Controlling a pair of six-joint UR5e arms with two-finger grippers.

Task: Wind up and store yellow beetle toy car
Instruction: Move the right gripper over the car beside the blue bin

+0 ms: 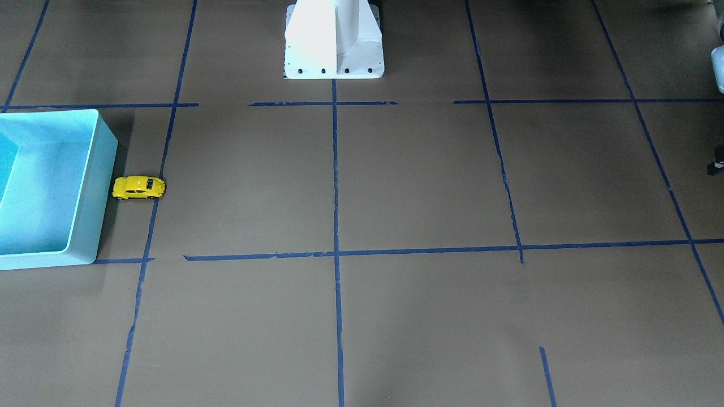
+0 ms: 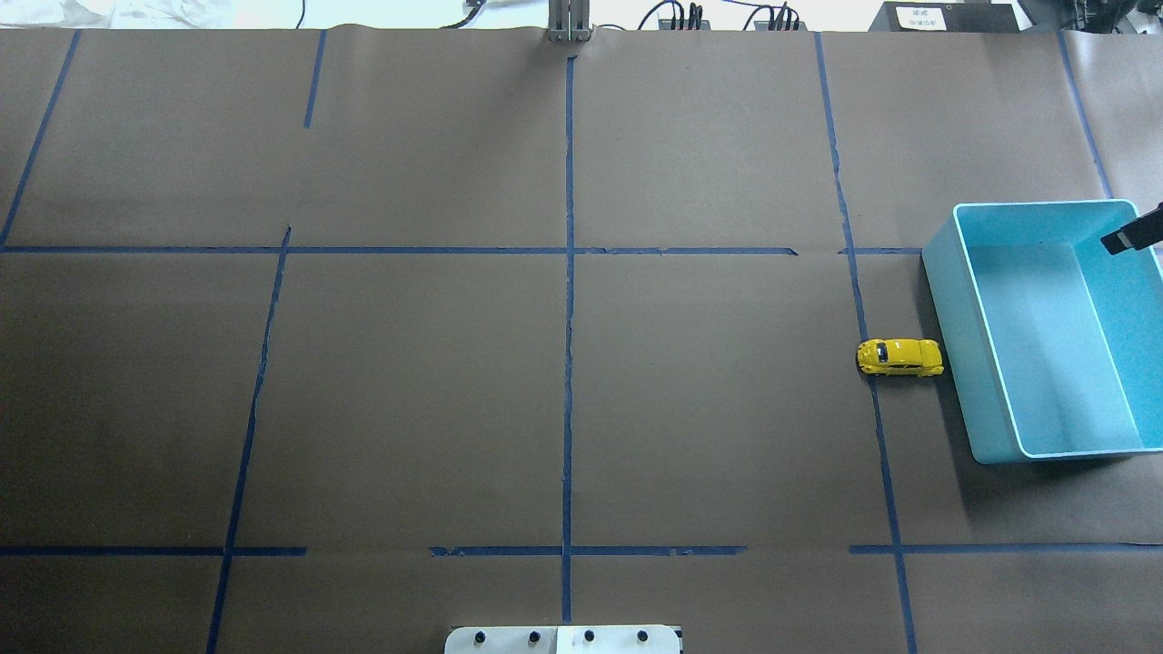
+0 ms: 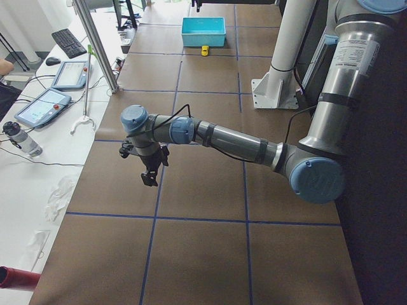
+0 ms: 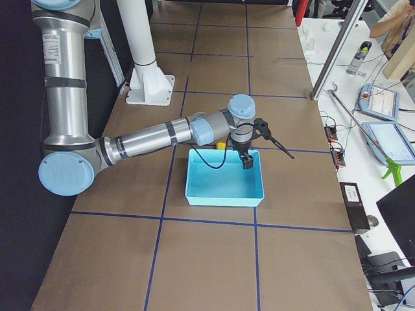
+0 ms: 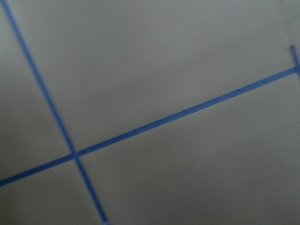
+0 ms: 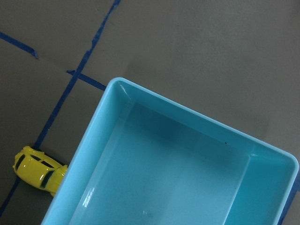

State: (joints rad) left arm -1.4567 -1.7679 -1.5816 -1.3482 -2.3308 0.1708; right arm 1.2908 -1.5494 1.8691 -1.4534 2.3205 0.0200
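Note:
The yellow beetle toy car [image 1: 138, 187] stands on the brown table, its end close against the outer side wall of the light blue bin [image 1: 105, 169]. It also shows in the overhead view [image 2: 899, 357] and in the right wrist view [image 6: 40, 169]. The bin [image 2: 954, 309] holds nothing. My right gripper [image 4: 248, 164] hangs above the bin, apart from the car; only a dark tip [image 2: 1131, 236] shows from overhead. My left gripper [image 3: 149, 179] hangs over bare table far from the car. The left one is open; I cannot tell whether the right gripper is open or shut.
Blue tape lines [image 2: 569, 363] grid the brown paper table. The white robot base [image 1: 334, 42] stands at the table's robot side. Tablets and cables [image 4: 389, 139] lie on a white side bench beyond the table edge.

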